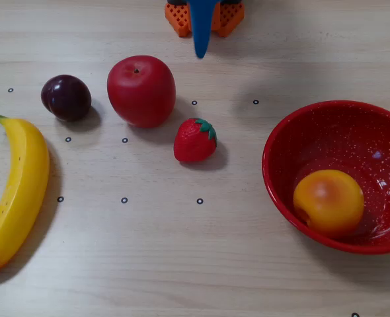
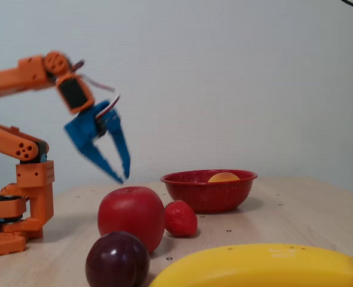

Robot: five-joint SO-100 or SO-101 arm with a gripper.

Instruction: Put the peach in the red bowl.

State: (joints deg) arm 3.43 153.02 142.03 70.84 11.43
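Note:
The peach [image 1: 328,201], yellow-orange with a reddish blush, lies inside the red speckled bowl [image 1: 274,142] at the right of the overhead view. In the fixed view only its top [image 2: 224,177] shows above the bowl's rim [image 2: 206,194]. My blue gripper [image 2: 122,177] hangs in the air near the arm's base, well left of the bowl and above the table. Its fingertips meet and hold nothing. In the overhead view the gripper [image 1: 201,49] shows as a blue tip at the top edge.
A red apple [image 1: 141,90], a dark plum [image 1: 66,97], a strawberry [image 1: 195,140] and a banana [image 1: 16,191] lie on the wooden table left of the bowl. The orange arm base [image 2: 15,203] stands at the back.

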